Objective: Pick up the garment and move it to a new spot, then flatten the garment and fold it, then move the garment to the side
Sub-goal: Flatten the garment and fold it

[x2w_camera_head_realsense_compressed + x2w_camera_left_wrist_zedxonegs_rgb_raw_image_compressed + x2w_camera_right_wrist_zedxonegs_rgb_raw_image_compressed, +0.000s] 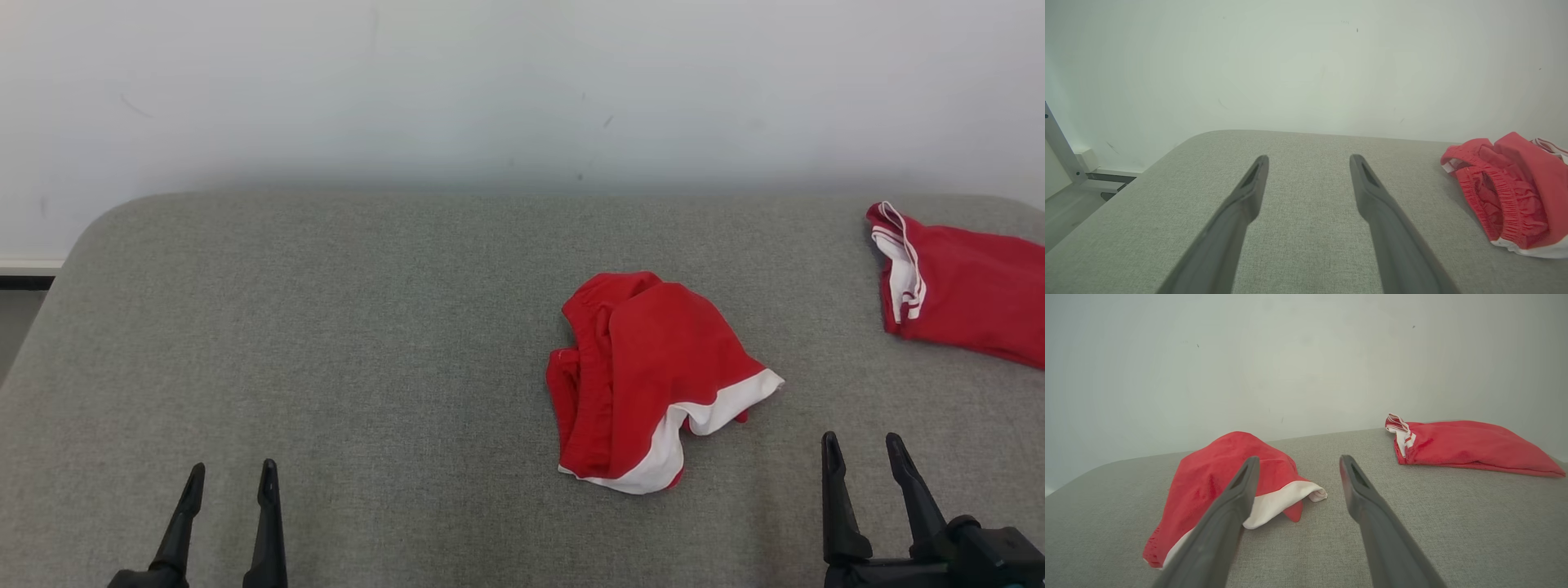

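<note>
The left claw [232,467] stands wide, its two dark fingers well apart with nothing between them but the grey woven surface [326,327]. The right claw [862,439] is spread just as wide and holds nothing either. Both sit low over the near part of the surface, fingers pointing toward the pale wall [490,82].

The garment [653,384], red with a broad white hem band, lies in a crumpled heap on the surface. It is ahead of the right claw and off to that claw's left, near its fingertips but apart from them. From the left claw it lies well away to the right and a little ahead. In the left wrist view the garment [1506,192] turns a gathered elastic edge toward that claw (the ruched red band curves round a dark hollow in the folds). In the right wrist view the claw's left finger crosses in front of the white hem, though the head view shows a strip of bare surface between them.

A second red piece [963,302] lies ahead of the right claw and to its right, well apart from the garment. It lies flatter, with red-and-white striped trim bunched at the end nearest the garment, and its far end runs out of the head view.

A pale metal strut [1057,139] stands beyond the surface's edge, far to the left of the left claw.
</note>
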You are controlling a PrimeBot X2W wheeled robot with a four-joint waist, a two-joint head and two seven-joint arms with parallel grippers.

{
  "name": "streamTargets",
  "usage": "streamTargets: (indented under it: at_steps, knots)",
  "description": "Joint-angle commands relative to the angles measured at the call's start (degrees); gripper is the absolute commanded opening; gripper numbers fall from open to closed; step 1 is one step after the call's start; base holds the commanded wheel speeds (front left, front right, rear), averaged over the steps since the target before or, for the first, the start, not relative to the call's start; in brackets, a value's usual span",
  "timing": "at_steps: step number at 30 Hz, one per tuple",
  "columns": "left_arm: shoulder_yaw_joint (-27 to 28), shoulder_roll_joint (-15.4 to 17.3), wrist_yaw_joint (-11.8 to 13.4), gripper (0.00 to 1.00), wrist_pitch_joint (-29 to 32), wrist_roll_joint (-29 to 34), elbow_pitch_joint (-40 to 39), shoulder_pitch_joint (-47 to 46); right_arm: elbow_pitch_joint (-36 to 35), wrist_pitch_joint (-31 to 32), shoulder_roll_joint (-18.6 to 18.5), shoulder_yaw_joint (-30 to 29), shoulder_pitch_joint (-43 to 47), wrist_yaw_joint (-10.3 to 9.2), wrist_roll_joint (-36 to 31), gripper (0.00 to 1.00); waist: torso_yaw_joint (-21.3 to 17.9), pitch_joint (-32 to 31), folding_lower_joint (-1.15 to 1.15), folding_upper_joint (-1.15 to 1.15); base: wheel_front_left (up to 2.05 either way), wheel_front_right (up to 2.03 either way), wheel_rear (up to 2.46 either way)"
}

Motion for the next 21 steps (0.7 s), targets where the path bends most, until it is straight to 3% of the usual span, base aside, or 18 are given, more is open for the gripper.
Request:
streamTargets:
  at_steps: [1, 10, 21]
  knots:
    - [0.34, -0.2, -0.32, 1.0, -0.18, 0.44, 0.17, -0.38, 0.12, -0.32, -0.01, 0.03, -0.16, -0.14, 0.3, 1.0, -0.05, 0.05, 0.0, 0.0, 0.0, 0.0, 0.0]
    - [0.81, -0.83, -1.0, 1.0, -0.17, 1.09, 0.09, -2.43, 0.15, -0.27, -0.01, 0.13, -0.75, -0.14, -0.13, 1.0, -1.09, 0.36, 0.0, 0.0, 0.0, 0.0, 0.0]
    - [-8.71, -0.16, -3.12, 1.0, 1.3, 0.2, 4.43, -14.17, 0.36, -0.25, -0.01, 0.78, -2.35, -0.14, -0.04, 1.0, -5.59, 2.78, 0.0, 0.0, 0.0, 0.0, 0.0]
